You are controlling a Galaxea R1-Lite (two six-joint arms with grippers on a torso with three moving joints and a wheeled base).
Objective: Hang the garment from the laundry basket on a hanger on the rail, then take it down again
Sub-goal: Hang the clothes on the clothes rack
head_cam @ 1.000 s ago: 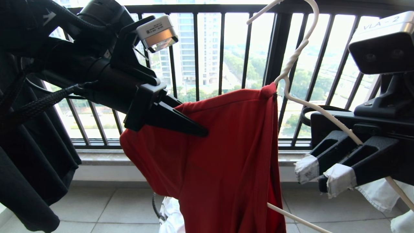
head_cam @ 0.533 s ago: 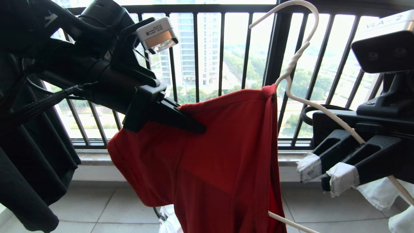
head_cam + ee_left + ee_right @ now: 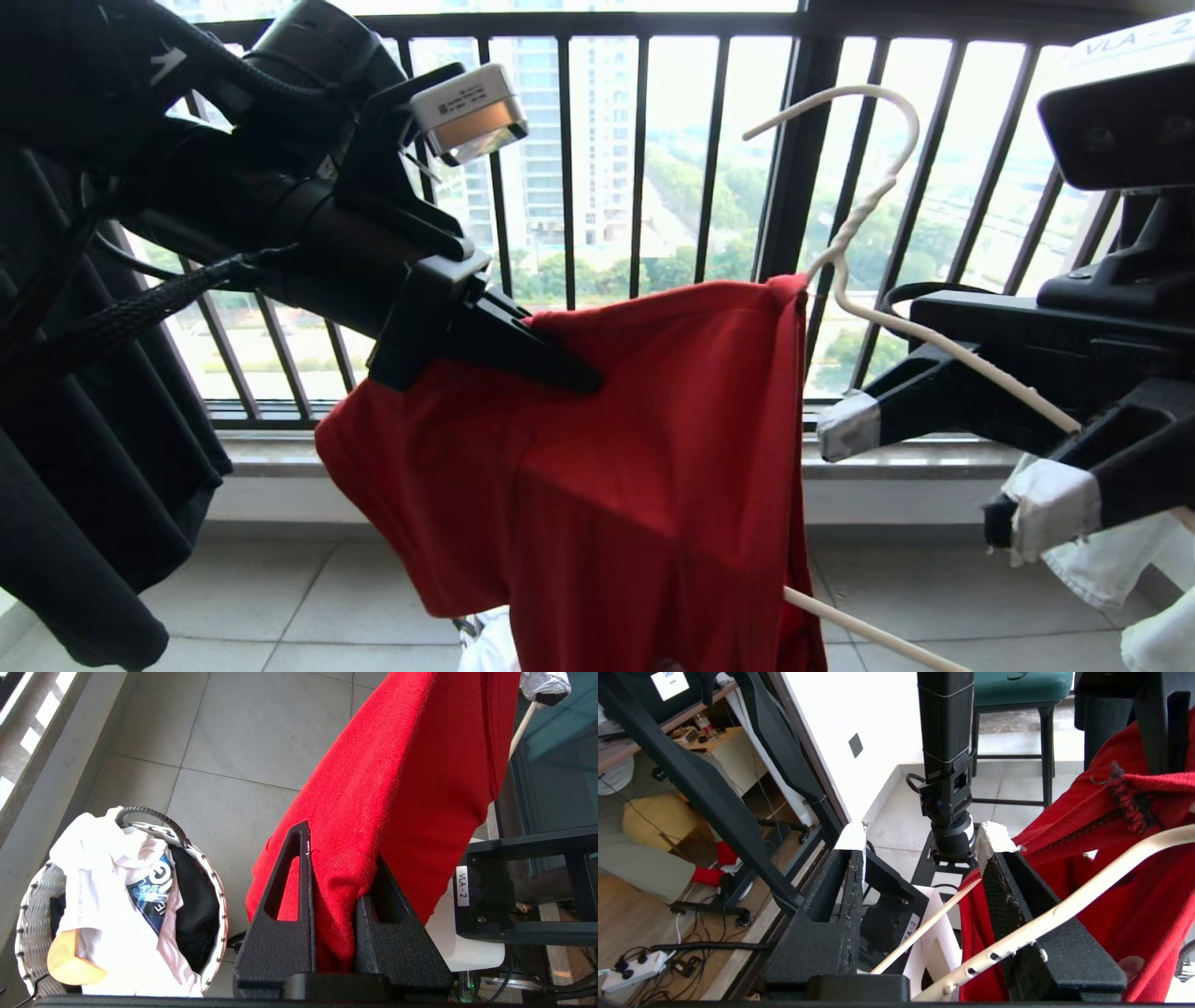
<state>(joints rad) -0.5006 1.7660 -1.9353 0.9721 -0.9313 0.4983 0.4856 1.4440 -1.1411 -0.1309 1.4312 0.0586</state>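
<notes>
Left claw (image 3: 560, 373) sits left of centre in the head view, its black fingers (image 3: 280, 914) pinched tight on a fold of the red T-shirt (image 3: 635, 467). The wrist view confirms it: cloth bunched between the two black wedges. The shirt drapes down through the middle of the frame, one shoulder threaded on the off-white wire hanger (image 3: 868, 215), whose hook curls free in the upper right of the head view, against the black window railing (image 3: 644, 140) and on no bar. The hanger's arm slants down toward the right claw (image 3: 943, 467) at the right edge. That claw is spread wide, taped fingertips (image 3: 845, 425) well apart, and the wire passes between its fingers with nothing clamped. In the right wrist view the notched end of the hanger (image 3: 999, 952) lies across one finger. The laundry basket (image 3: 217, 914) stands on the tiled floor (image 3: 243, 728) at the lower left of the left wrist view, a white T-shirt (image 3: 103, 896) with blue print heaped in it.
</notes>
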